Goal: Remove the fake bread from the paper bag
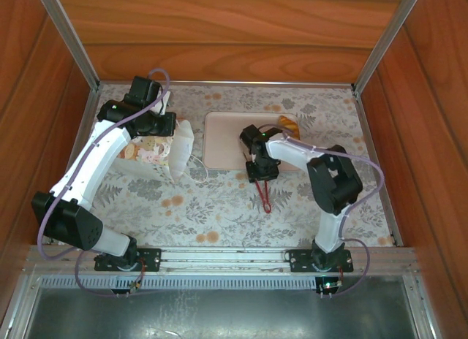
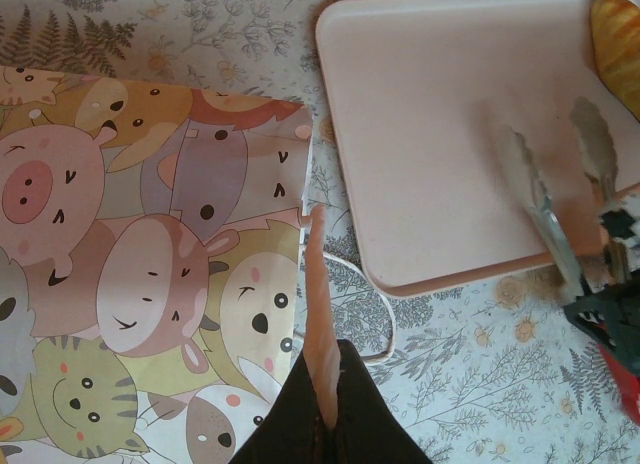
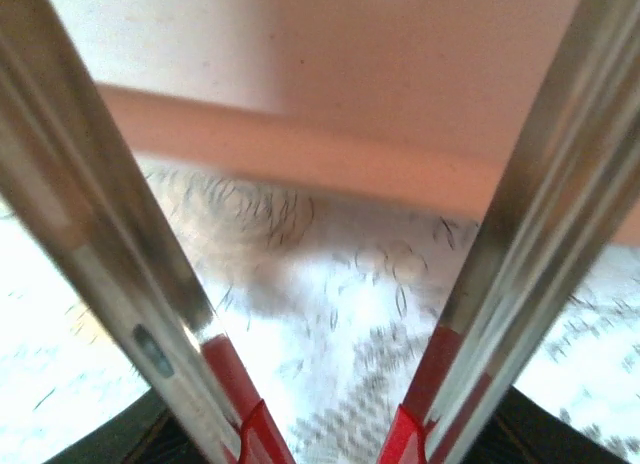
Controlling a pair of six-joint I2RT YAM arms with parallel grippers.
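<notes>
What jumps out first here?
The paper bag printed with pastel cartoon animals at the left, pinched at its edge by the left gripper. Then the red-handled metal tongs that the right gripper holds over the beige rectangular tray, a golden-brown toy loaf in its far right corner.

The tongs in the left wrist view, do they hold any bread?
No, the tongs hang open over the tray, nothing between their tips.

You'll see the paper bag (image 2: pixel 150 254) printed with pastel cartoon animals: pink pigs, a green striped cat. The tray (image 2: pixel 430 134) is pale pink, the fake bread (image 2: pixel 618 39) golden-brown, the tongs (image 2: pixel 545 199) silver with red handles, and the table (image 2: pixel 470 374) white with grey ferns.
</notes>
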